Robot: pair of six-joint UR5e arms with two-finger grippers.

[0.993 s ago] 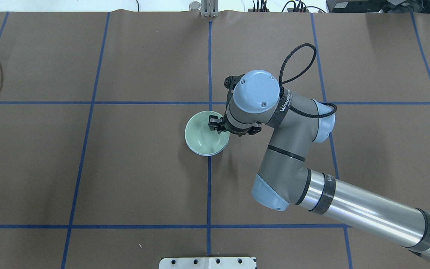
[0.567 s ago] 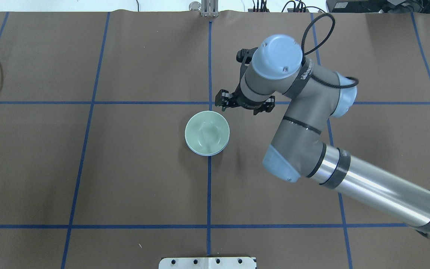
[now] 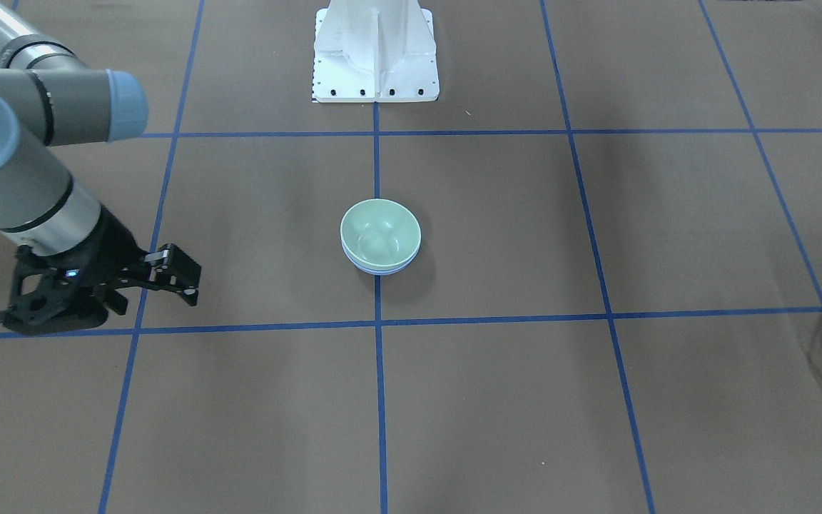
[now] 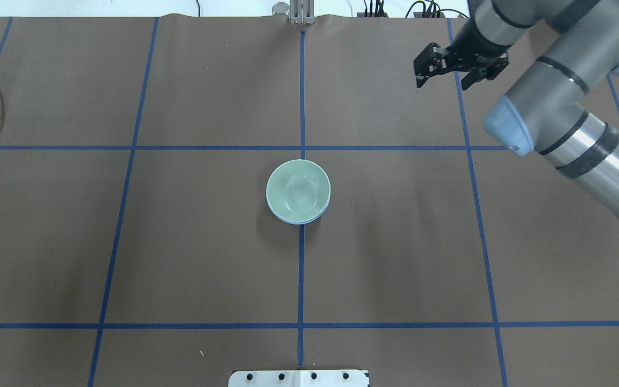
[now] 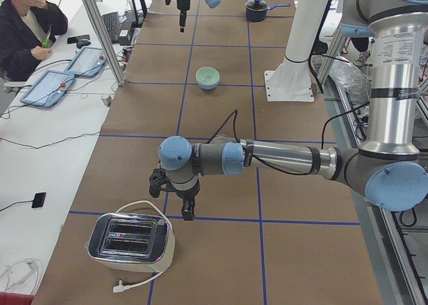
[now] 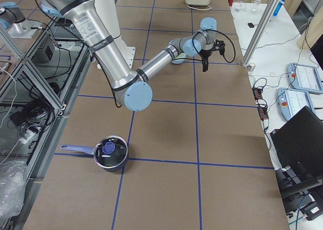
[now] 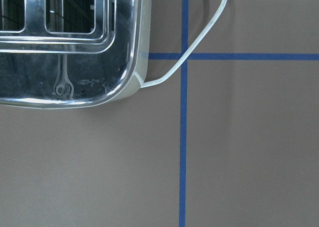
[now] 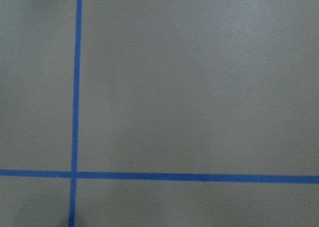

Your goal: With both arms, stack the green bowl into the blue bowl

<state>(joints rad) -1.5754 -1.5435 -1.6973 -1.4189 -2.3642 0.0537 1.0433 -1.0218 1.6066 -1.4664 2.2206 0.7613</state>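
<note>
Probably light, stiff and breakable, with a slick glaze. Best taken by pinching the rim, one finger inside and one outside, then set down softly to avoid chipping.

As for the green bowl [image 4: 298,191]: pale mint, smooth, glossy, plain and round. Seated upright inside the blue bowl [image 3: 380,270] at the middle of the table [image 4: 180,242], over a blue tape line. Of the lower one, just a thin periwinkle edge on view.

Judged stacked already, so no further hold needed.

As for the right gripper [image 4: 443,81]: raised over the far right, well apart from the stack, spread wide, holding nothing.

As for the left gripper [image 5: 189,215]: far off left beside a toaster [image 5: 130,239]. Spread wide.
</note>
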